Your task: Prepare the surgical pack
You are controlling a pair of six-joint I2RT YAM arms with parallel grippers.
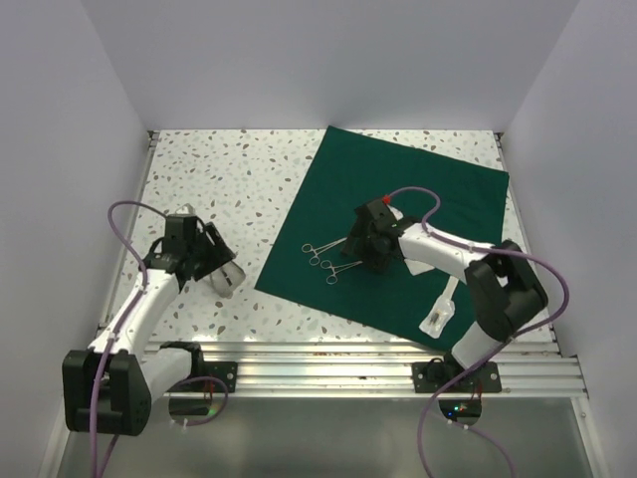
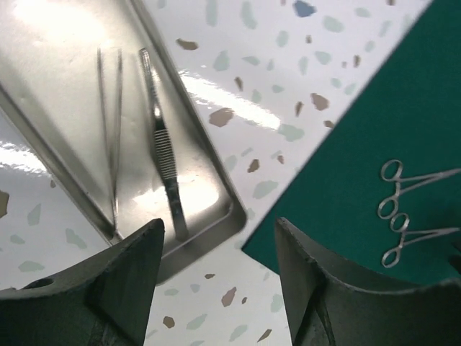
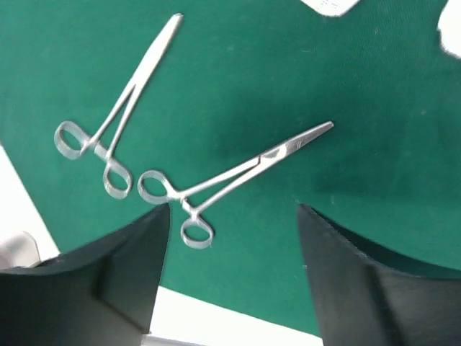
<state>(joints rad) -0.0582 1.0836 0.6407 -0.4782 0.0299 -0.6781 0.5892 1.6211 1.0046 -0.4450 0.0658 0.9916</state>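
The dark green drape (image 1: 418, 199) lies flat on the speckled table. Two steel forceps (image 1: 333, 257) lie on its left part; in the right wrist view one (image 3: 119, 119) lies left of the other (image 3: 230, 176). My right gripper (image 1: 370, 247) hovers over the drape just right of them, open and empty (image 3: 230, 238). A steel tray (image 2: 72, 86) left of the drape holds thin tweezers (image 2: 109, 122) and ridged forceps (image 2: 162, 144). My left gripper (image 1: 204, 257) is open and empty (image 2: 220, 252) above the tray's corner; the tray (image 1: 227, 279) peeks out under it.
A clear sealed packet (image 1: 440, 311) lies on the drape's near right corner by the right arm. White walls close in the table on three sides. An aluminium rail (image 1: 328, 363) runs along the near edge.
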